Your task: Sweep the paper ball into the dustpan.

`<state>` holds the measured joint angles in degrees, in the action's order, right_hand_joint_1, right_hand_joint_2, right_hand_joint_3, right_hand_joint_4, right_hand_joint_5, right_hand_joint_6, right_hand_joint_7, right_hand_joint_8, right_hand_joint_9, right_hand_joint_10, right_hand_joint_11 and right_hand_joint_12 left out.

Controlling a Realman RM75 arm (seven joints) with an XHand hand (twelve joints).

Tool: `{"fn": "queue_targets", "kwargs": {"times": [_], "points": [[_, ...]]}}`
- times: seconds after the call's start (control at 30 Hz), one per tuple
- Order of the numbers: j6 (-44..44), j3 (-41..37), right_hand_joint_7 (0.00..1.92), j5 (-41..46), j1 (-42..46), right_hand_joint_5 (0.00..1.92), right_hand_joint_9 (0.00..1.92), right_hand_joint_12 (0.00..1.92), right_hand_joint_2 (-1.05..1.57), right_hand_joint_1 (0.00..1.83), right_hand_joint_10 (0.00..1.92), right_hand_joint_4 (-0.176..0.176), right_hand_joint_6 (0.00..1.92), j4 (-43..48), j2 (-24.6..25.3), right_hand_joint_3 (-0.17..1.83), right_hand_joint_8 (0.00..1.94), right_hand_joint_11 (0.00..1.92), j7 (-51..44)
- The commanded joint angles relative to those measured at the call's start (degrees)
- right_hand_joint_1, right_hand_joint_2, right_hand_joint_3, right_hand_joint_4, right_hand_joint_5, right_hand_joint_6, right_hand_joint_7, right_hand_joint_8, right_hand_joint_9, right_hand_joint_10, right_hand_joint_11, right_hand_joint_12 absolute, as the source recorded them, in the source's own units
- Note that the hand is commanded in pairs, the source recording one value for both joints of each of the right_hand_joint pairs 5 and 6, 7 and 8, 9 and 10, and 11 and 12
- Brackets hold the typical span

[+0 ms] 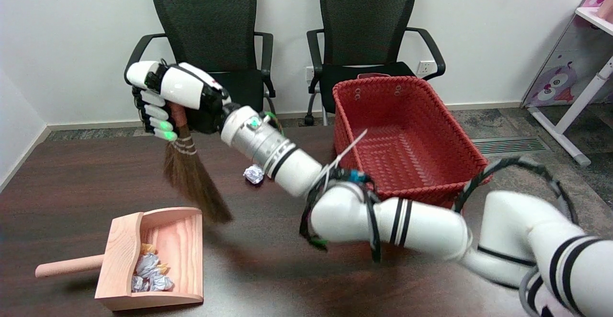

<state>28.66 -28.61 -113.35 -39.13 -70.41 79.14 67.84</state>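
Fingers (155, 113) of the right hand (167, 96) are wrapped tight round the broom (191, 173) handle, upper left of the frame, bristles hanging down just above the wooden dustpan (184, 240) at lower left. Crumpled paper (149, 271) already lies in the pan. One paper ball (254, 174) sits on the dark table (72, 178) mid-frame, beside the forearm. A red basket (407, 135) stands at right.

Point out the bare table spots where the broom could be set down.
Bare wood lies left of the broom, between the table's far edge and the dustpan, and along the near edge between the dustpan and the right arm. It is crowded around the paper ball, hemmed by the forearm, and at the red basket.
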Motion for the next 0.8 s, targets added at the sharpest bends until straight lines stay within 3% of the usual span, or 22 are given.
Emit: {"fn": "queue_targets", "kwargs": {"times": [0.03, 0.2, 0.57, 0.73, 0.8], "points": [[-6.73, 5.89, 1.92, -7.80, -13.22, 1.92, 1.92, 1.92, 1.04, 0.53, 1.92, 0.023, 1.92, 1.04, -9.41, 1.15, 1.92, 1.92, -0.52], [-5.96, 6.09, 1.92, -10.86, -13.67, 1.92, 1.92, 1.92, 1.05, 0.52, 1.92, 0.024, 1.92, 4.14, -9.53, 1.16, 1.92, 1.92, -0.83], [0.08, 7.59, 1.92, -8.78, -15.83, 1.92, 1.92, 1.92, 1.00, 0.56, 1.92, 0.022, 1.92, 12.41, -10.11, 1.16, 1.92, 1.92, -3.19], [7.58, 15.64, 1.92, -9.34, -19.81, 1.92, 1.92, 1.92, 0.96, 0.58, 1.92, 0.019, 1.92, 19.01, -11.11, 1.19, 1.92, 1.92, 2.30], [13.90, 20.93, 1.92, -9.42, -21.37, 1.92, 1.92, 1.92, 0.96, 0.58, 1.92, 0.017, 1.92, 24.85, -10.37, 1.20, 1.92, 1.92, 9.52]]}}
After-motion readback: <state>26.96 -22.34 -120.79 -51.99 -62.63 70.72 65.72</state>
